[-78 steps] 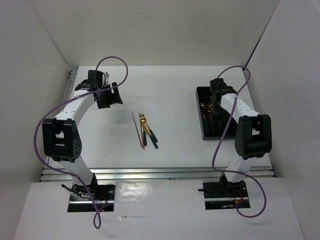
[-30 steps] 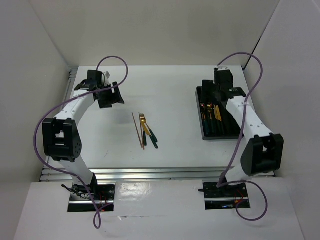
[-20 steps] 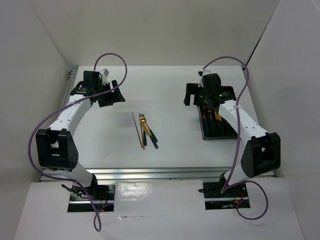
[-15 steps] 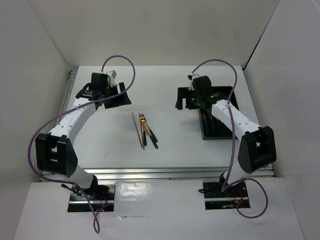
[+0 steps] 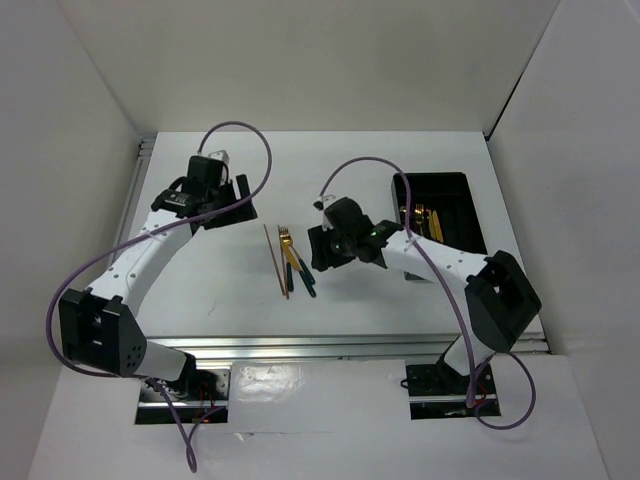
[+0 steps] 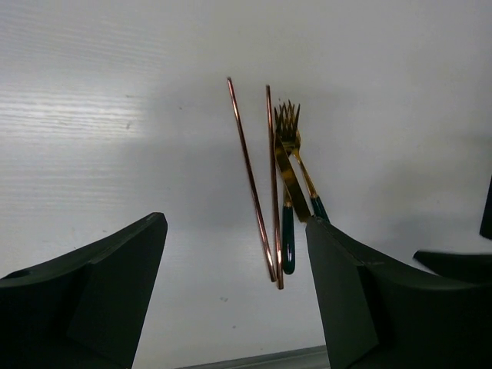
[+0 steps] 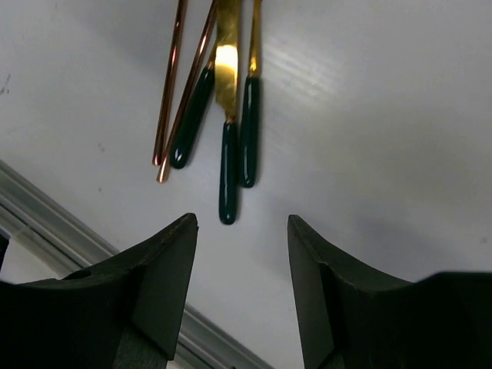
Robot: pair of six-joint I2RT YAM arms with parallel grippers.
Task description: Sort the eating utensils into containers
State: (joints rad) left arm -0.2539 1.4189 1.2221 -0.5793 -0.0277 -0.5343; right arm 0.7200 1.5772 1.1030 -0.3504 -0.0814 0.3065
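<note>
Loose pile: two thin copper-coloured metal chopsticks (image 5: 275, 260) and three gold-headed utensils with dark teal handles (image 7: 227, 177), lying together on the white table (image 5: 350, 310) left of centre. The chopsticks meet at their near ends and touch the leftmost handle. Fork tines show on one head in the left wrist view; the other two heads overlap, so I cannot tell their type.

One black rectangular divided plastic tray (image 5: 455, 178) sits far right, well apart from the pile. It holds gold-headed pieces, count unreadable.

Right gripper (image 7: 240, 227) hangs just right of the pile, jaws apart, nothing between them, handle tips just ahead. Left gripper (image 6: 234, 231) hovers beyond and left of the pile, jaws wide, empty.

Change since a second ago: the right arm has swung off the tray to the pile; the left arm has shifted nearer; the pile is unmoved.

The right arm covers the tray's near left part.
</note>
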